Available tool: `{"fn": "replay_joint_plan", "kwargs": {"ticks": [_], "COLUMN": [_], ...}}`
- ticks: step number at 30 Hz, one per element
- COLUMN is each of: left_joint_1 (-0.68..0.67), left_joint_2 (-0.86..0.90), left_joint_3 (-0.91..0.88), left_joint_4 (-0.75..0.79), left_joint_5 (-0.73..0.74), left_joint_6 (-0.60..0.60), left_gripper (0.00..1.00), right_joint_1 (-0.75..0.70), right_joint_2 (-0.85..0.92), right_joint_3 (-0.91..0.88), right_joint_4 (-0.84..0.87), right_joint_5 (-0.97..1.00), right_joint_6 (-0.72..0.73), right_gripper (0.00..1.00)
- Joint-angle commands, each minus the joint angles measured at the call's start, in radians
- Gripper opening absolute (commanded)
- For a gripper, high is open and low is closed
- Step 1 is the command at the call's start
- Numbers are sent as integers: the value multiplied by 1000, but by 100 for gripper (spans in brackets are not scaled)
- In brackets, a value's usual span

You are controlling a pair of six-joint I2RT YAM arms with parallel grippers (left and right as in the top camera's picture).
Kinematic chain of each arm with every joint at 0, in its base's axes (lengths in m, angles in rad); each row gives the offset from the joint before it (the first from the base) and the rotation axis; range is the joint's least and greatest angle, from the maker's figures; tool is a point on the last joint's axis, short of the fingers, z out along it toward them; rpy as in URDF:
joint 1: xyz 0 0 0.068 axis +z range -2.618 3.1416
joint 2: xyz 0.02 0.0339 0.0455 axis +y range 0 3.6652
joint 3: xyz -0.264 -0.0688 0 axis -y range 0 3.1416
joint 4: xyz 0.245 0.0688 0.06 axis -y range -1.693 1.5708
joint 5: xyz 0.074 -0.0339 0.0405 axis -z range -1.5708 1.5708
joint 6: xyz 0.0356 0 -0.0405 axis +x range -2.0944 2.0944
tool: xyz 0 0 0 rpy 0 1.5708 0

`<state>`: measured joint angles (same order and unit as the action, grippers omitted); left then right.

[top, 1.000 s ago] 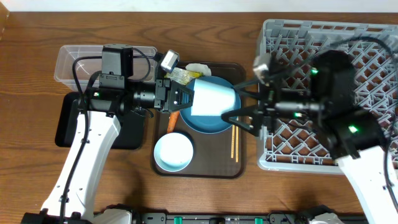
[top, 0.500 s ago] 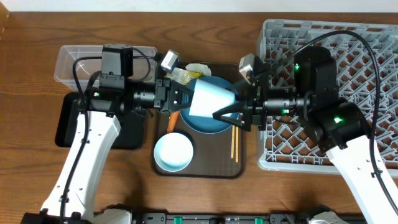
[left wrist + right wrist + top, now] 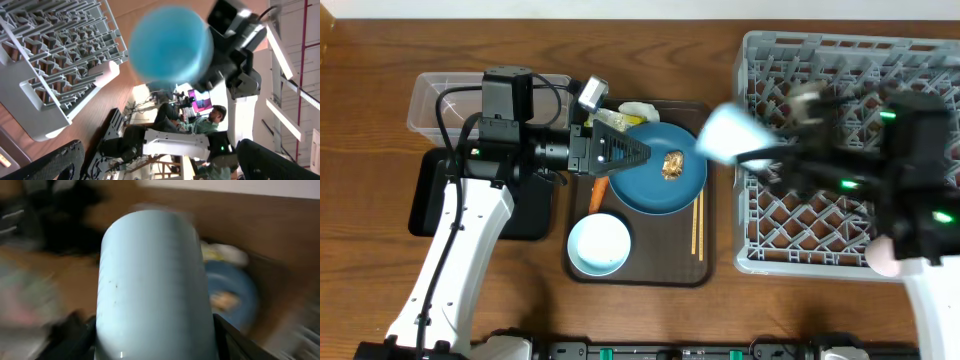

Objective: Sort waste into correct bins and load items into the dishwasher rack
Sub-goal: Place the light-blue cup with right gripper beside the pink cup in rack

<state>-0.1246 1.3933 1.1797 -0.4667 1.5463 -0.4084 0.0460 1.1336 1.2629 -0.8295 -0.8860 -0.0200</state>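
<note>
Right end effector (image 3: 152,337) is clamped round the small blue cup (image 3: 724,130), which is held in the air. From overhead the cup sits at the left edge of the dishwasher rack (image 3: 790,50), just beside the brown serving tray (image 3: 705,265). Cup and right arm are motion-blurred there. Right wrist view has the cup's side filling the frame, dark fingers low on either side. Left wrist view sees the cup end-on and blurred, with the rack to its left and a seated person (image 3: 212,120) behind, who appears in no other view.

Left end effector (image 3: 625,152) is spread wide and empty, over the left rim of the dark blue dish (image 3: 650,190). Its fingers (image 3: 47,160) sit far apart in the left wrist view.

Only overhead gives the full layout:
- brown food lump (image 3: 672,165) on the dish
- white-and-light-blue bowl (image 3: 600,243) at the tray's front
- chopsticks (image 3: 698,225) just in front of the dish's right side
- carrot piece (image 3: 599,193) at the dish's left edge
- printed wrapper (image 3: 610,121) and crumpled white paper (image 3: 640,108) at the tray's far side
- clear tub (image 3: 435,95) and black tray (image 3: 425,200) on the desk (image 3: 360,120), far left
</note>
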Motion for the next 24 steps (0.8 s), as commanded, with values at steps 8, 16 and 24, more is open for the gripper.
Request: {"fn": "replay_joint_plan", "kwargs": {"ticks": [8, 16, 24], "left_joint_1": [4, 4, 4], "left_joint_2": [-3, -3, -3], "left_joint_3": [8, 8, 8], "left_joint_4": [3, 2, 2], "left_joint_5": [23, 24, 24], "left_joint_6": [3, 2, 3], "left_gripper": [98, 98, 98], "right_joint_1": [-584, -832, -975], "right_joint_2": [-53, 16, 171], "right_joint_3": [4, 4, 4], "right_joint_4": [-183, -223, -258], "right_joint_5": [494, 769, 859], "right_joint_6": [143, 348, 454], "right_gripper": [54, 55, 55]}}
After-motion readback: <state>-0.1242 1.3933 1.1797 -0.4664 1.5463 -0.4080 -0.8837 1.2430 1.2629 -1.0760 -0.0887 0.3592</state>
